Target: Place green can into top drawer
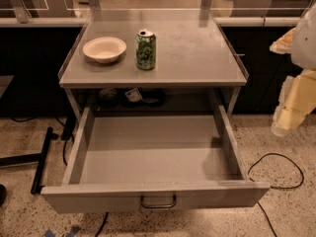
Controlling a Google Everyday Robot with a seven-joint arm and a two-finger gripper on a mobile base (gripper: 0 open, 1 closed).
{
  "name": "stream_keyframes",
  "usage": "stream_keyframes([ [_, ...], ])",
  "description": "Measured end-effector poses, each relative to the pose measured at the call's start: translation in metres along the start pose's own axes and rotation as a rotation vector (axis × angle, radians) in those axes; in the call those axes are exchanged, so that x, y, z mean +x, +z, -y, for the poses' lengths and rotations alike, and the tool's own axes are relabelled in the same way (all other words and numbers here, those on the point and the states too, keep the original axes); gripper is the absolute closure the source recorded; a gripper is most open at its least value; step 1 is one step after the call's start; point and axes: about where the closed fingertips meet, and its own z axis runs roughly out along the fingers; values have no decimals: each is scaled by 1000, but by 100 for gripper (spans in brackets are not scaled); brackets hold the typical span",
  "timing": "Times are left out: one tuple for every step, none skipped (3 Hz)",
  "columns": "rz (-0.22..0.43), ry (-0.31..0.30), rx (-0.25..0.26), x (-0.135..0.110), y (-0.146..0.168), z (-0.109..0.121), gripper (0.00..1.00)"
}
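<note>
Tabletop (197, 53) carries can (145, 50) beside bowl (104, 49) near front-left corner, drawer (153, 195) open below; gripper (284, 122) beyond right edge, grip untellable.

Gripper (284, 125) hangs off the worktop's (197, 53) right edge, near the front right corner: blurred, its arm (307, 38) cut by the frame. Dark items (129, 97) under the worktop's front edge, behind the top drawer (153, 152): shadowed, unidentifiable.
</note>
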Motion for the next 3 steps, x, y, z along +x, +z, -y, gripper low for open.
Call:
stream_keyframes([
  [0, 0, 0, 0, 0, 0, 0],
  [34, 28, 11, -1, -2, 11, 0],
  [105, 74, 22, -15, 1, 39, 0],
])
